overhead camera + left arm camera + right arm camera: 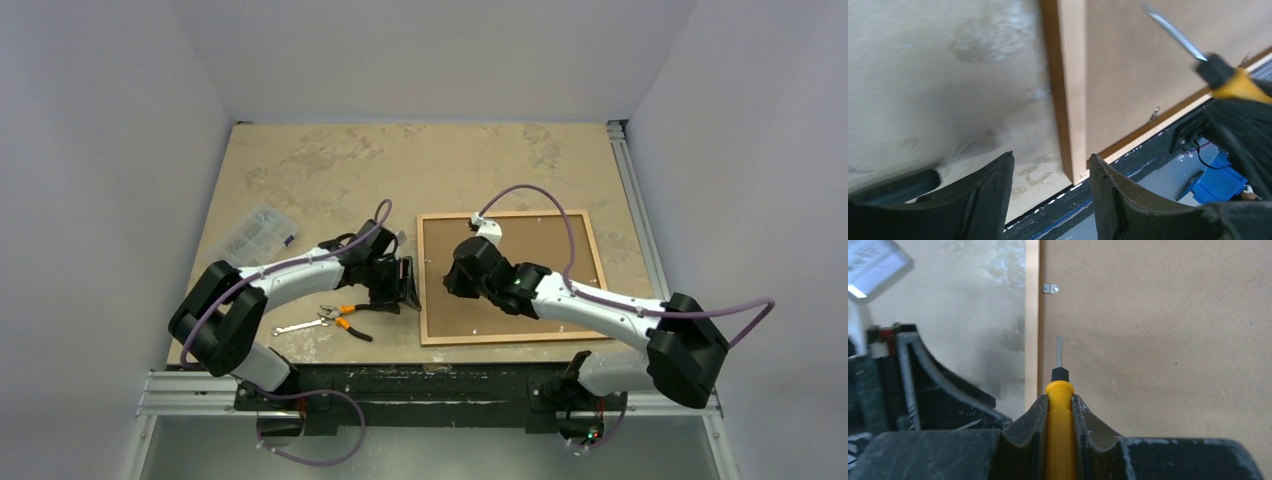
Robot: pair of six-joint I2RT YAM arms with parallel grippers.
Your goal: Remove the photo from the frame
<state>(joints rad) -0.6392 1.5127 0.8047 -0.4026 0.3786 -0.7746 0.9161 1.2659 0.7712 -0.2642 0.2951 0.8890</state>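
The frame lies face down on the table, orange-brown moulding around the photo's plain brown board back; the print side is hidden. My right gripper is over the board near the frame's left side, shut on a yellow-handled screwdriver whose blade points along the board beside the left moulding. A small metal tab sits at that edge. My left gripper is open and empty just left of the frame; in the left wrist view the frame's near left corner shows between its fingers.
Orange-handled pliers and a metal wrench lie near the left arm. A clear plastic box sits at the far left. The black rail runs along the table's near edge just below the frame.
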